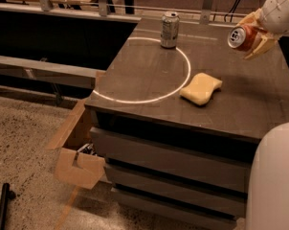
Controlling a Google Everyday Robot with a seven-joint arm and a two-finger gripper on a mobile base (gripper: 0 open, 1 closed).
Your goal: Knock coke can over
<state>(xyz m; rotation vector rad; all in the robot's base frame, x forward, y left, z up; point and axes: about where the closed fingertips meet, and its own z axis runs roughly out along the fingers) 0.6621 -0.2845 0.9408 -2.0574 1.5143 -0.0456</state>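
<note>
The red coke can (241,37) is tipped on its side at the upper right, its silver top facing the camera. It hangs a little above the far right part of the dark table (149,87). My gripper (250,36) reaches in from the upper right on a white arm. Its yellowish fingers (262,38) are closed around the can's body.
A silver-grey can (170,29) stands upright at the far edge of a white circle painted on the table. A yellow sponge (201,88) lies right of the circle. An open cardboard box (80,150) sits on the floor at the left. My white body (274,181) fills the lower right.
</note>
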